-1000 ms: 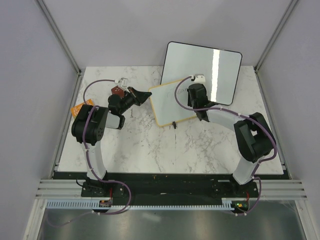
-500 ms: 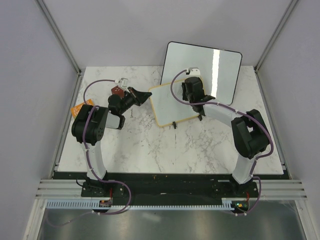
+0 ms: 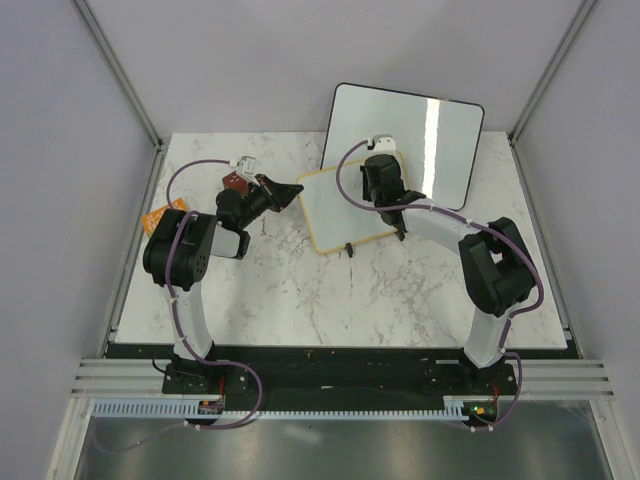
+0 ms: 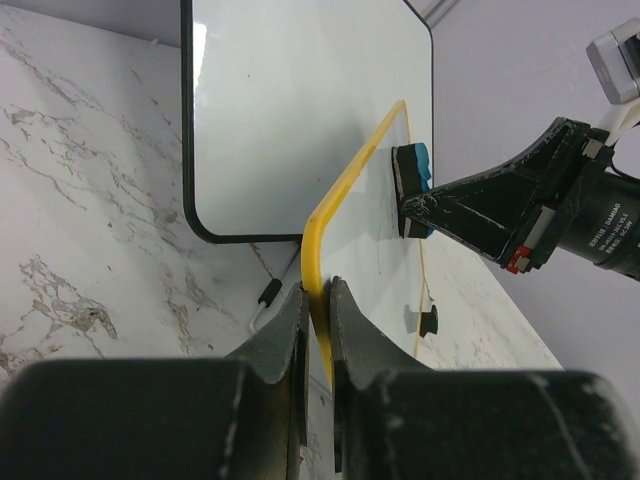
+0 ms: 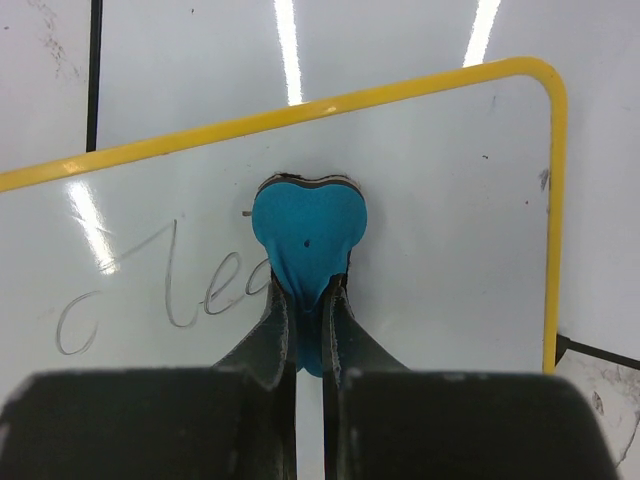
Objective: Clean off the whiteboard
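Grey handwriting [image 5: 168,290] marks whiteboard [image 5: 450,220], seen right wrist only.

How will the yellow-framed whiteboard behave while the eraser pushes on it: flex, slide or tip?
Probably stiff: the whiteboard shows a straight frame though the left hand pinches only one edge. It could pivot about that pinch, resting otherwise on small feet. Its glossy face likely lets the eraser in the right hand glide easily.
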